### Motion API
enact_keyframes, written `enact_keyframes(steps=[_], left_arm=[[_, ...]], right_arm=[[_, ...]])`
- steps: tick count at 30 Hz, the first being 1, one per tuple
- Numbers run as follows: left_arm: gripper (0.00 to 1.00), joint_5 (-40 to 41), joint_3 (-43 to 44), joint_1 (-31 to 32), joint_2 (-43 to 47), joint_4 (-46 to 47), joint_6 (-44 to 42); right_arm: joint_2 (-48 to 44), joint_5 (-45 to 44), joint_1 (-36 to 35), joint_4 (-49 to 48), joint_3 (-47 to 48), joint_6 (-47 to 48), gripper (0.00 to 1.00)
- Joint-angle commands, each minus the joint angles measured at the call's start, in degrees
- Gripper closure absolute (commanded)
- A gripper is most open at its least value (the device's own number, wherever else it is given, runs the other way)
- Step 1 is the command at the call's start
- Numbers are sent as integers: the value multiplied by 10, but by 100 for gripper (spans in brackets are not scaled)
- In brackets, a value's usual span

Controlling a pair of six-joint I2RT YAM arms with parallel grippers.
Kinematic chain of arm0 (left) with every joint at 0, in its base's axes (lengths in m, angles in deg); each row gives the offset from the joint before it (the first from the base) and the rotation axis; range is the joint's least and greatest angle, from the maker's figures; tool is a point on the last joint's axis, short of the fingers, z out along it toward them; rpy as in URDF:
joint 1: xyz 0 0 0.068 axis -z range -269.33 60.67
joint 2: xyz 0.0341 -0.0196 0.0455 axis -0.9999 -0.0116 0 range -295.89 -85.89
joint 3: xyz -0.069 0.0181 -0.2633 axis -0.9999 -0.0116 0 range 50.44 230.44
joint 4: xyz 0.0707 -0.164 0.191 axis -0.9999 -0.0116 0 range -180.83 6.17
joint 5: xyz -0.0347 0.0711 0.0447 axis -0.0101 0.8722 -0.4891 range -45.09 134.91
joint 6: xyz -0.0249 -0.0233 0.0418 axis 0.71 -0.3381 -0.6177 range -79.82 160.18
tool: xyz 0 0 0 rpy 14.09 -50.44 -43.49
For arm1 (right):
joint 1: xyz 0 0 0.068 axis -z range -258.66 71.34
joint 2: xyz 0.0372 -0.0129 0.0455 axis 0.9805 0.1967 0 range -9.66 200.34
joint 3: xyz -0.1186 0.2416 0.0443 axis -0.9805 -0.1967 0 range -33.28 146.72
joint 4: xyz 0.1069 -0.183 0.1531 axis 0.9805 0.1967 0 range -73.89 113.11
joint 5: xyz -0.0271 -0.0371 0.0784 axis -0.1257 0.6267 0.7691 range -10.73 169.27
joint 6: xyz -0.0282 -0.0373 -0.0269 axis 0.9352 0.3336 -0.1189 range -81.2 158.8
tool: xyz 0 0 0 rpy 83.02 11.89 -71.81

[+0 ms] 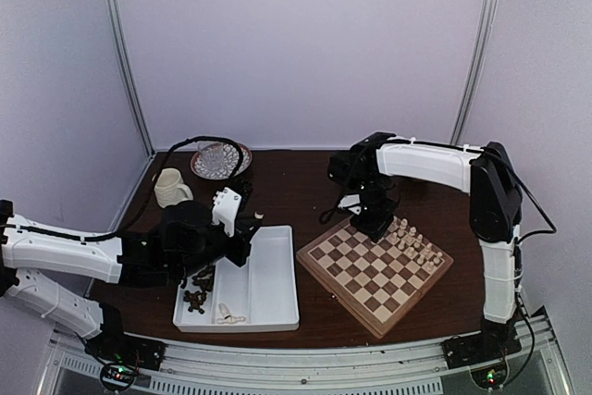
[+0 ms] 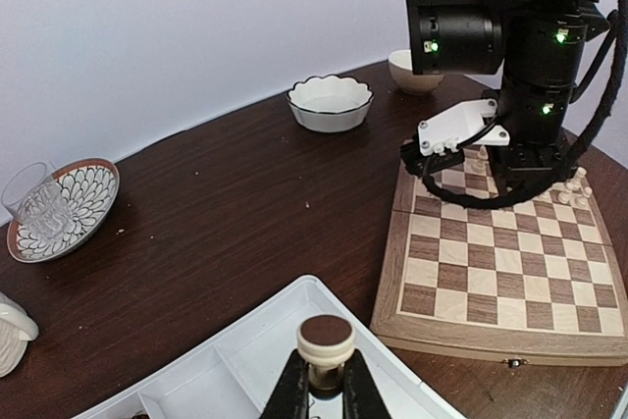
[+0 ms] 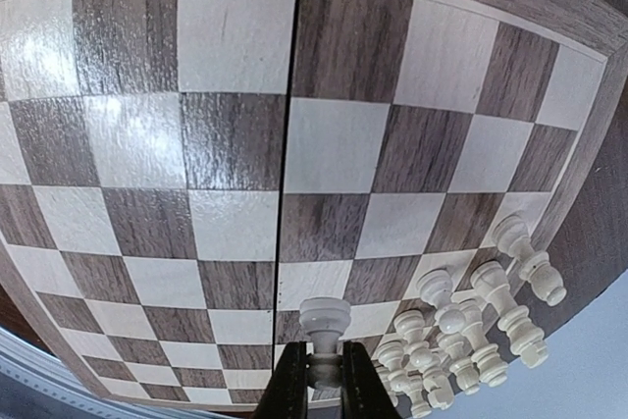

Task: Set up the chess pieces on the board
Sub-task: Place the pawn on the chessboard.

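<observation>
Far left on the dark worktop [image 1: 305, 182] stand a cream mug [image 1: 169, 187] and a patterned plate [image 1: 220, 160] carrying a clear glass [image 2: 39, 205].

The left pincer [image 2: 325, 385] hangs over the white tray [image 1: 273, 284]. Its fingers are closed tight on a small chessman [image 2: 325, 340] whose round end, pale-rimmed with a brown centre, faces the wrist camera. In the tray's left compartment lie several dark pieces [image 1: 196, 299] and, in the middle one near the front wall, one pale piece [image 1: 229, 318].

Just right of the tray lies the board [image 1: 365, 275], set cornerwise to the worktop's near edge. Pale chessmen [image 1: 416, 245] stand in two rows along its far right side.

The right pincer [image 3: 324, 385] is over the board's far corner beside those rows, pinched shut on a single cream piece [image 3: 324, 326] that is held upright. Whether this piece touches a square cannot be told.

In the left wrist view, a scalloped white bowl [image 2: 330, 102] and a second bowl [image 2: 412, 71] sit on the worktop beyond the board, well apart from it.
</observation>
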Motion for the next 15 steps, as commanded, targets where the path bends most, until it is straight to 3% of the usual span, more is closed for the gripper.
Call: enact_keyframes(steps=[1, 7, 15], left_arm=[[92, 0, -4, -3, 3, 27, -8], [92, -10, -3, -2, 3, 23, -9], [92, -14, 0, -2, 0, 23, -9]], right_arm=[[18, -5, -4, -4, 15, 6, 90], [31, -3, -4, -11, 22, 7, 90], [16, -10, -4, -29, 14, 4, 75]])
